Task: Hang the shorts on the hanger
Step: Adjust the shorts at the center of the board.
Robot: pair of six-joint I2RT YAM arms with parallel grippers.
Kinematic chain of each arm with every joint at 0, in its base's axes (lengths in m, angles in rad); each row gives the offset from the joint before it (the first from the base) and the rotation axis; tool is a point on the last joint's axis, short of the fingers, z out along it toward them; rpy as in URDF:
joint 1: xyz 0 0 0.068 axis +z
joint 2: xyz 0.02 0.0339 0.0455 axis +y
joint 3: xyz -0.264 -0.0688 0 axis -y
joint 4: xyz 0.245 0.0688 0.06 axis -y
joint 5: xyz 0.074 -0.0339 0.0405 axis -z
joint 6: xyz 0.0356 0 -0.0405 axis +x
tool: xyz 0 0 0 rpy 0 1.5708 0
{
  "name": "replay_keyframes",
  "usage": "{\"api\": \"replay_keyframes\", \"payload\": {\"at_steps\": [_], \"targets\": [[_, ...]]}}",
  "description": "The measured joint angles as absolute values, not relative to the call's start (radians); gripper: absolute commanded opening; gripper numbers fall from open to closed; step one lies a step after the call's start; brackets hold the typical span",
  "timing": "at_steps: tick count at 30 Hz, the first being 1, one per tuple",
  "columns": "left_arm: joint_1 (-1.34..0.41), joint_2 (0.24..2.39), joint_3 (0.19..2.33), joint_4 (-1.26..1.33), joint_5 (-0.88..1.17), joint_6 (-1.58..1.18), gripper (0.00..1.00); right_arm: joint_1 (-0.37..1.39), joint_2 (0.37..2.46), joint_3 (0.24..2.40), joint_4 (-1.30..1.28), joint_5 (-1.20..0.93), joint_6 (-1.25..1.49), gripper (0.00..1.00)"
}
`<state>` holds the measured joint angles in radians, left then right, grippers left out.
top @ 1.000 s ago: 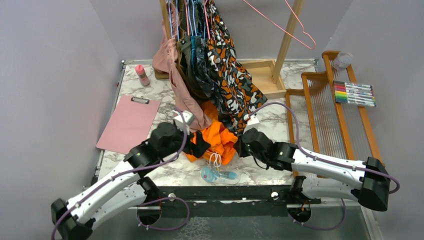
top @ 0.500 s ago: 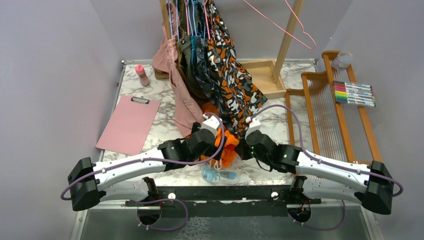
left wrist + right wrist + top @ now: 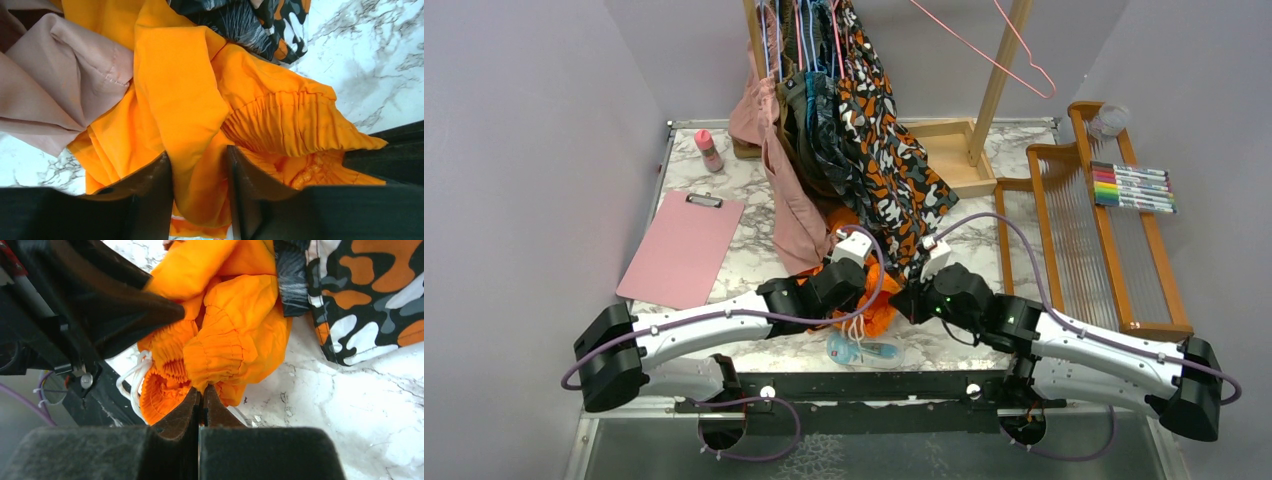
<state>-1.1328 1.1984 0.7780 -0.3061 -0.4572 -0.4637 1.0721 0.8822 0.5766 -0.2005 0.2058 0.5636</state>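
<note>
The bright orange shorts (image 3: 881, 302) lie bunched on the marble table near its front edge, partly under the hanging clothes. My left gripper (image 3: 867, 292) presses into them from the left. In the left wrist view a fold of the shorts (image 3: 180, 100) fills the narrow gap of that gripper (image 3: 198, 162), touching both fingers. My right gripper (image 3: 907, 303) comes from the right. Its view shows the gripper (image 3: 201, 390) shut on the gathered waistband of the shorts (image 3: 235, 330), white drawstring (image 3: 131, 382) looping beside. The pink wire hanger (image 3: 974, 47) hangs at the wooden post, top right.
Patterned orange-black-white garment (image 3: 884, 150) and dusty pink garment (image 3: 789, 205) hang from the rack over the shorts. A pink clipboard (image 3: 682, 248) and small bottle (image 3: 710, 150) lie left. A wooden frame (image 3: 1084, 230) with markers (image 3: 1134, 187) stands right. A clear packet (image 3: 864, 350) lies in front.
My left arm swung right and forward onto the shorts, and its wide-open jaws narrowed around a fold. The right gripper stayed shut on the waistband, shifting slightly.
</note>
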Motion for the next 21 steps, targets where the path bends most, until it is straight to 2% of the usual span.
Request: {"api": "replay_keyframes", "payload": {"at_steps": [1, 6, 16, 21], "targets": [[-1.133, 1.193, 0.778, -0.305, -0.456, -0.463, 0.0, 1.072, 0.87, 0.577, -0.199, 0.197, 0.553, 0.01], [-1.133, 1.083, 0.822, -0.333, -0.445, -0.436, 0.0, 1.072, 0.836, 0.654, -0.234, 0.174, 0.485, 0.01], [-1.133, 0.762, 1.132, -0.347, -0.452, -0.315, 0.0, 1.072, 0.827, 1.077, -0.285, 0.17, 0.319, 0.01], [-1.133, 0.606, 1.047, -0.341, -0.548, -0.323, 0.0, 1.072, 0.77, 0.993, -0.29, 0.251, 0.361, 0.01]]}}
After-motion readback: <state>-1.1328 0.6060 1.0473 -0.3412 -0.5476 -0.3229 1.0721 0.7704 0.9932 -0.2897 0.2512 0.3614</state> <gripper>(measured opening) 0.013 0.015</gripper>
